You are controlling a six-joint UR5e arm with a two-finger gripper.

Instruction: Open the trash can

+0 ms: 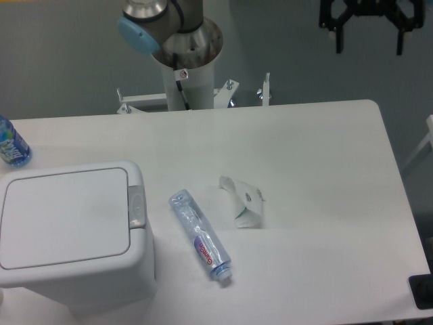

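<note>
Clear bottle (200, 236) label (purple patch), lettering too small to read

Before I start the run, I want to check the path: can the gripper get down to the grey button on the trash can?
Probably yes. The gripper hangs open at top right, far from the trash can. The grey button is uncovered; the bottle and crumpled paper lie beside it.
</note>
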